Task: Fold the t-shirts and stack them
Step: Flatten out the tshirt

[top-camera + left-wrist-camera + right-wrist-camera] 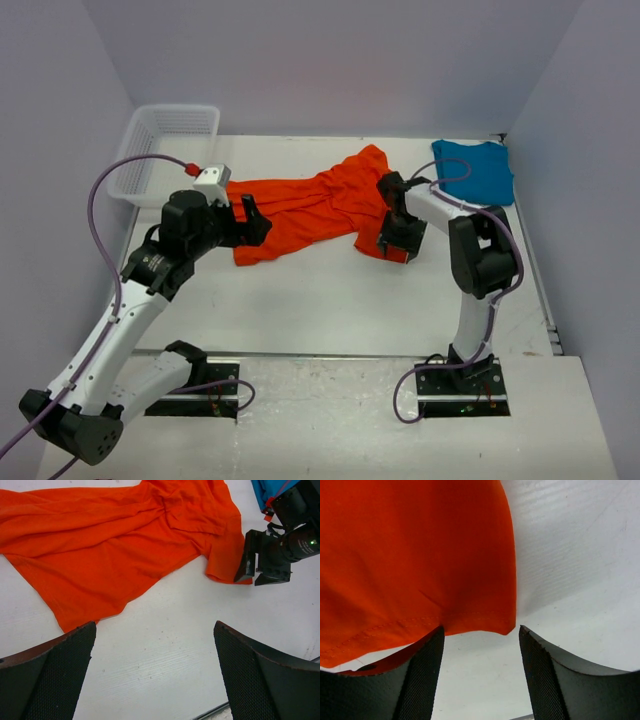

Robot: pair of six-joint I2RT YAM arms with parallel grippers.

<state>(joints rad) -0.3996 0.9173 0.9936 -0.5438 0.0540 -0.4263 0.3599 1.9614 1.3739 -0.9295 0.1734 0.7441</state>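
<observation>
Orange shirt (310, 205) lies unfolded and crumpled on the worktop (330, 300), just past centre toward 12 o'clock, its length running from about 9 o'clock to 1 o'clock. Blue shirt (475, 170) lies flat at the far corner, roughly 1 o'clock, well apart from the orange one; the right arm's cable crosses its near edge. White basket (165, 150) stands at the 10 o'clock corner. Left claw (154, 626) is spread fully apart and holds nothing; it hangs over bare worktop just beside the shirt's 9 o'clock end, the cloth lying ahead of its fingertips. Right claw (481, 630) sits at the shirt's 3 o'clock corner with its fingers apart. The stitched hem ends at the gap between them. No grip on the cloth is visible.
</observation>
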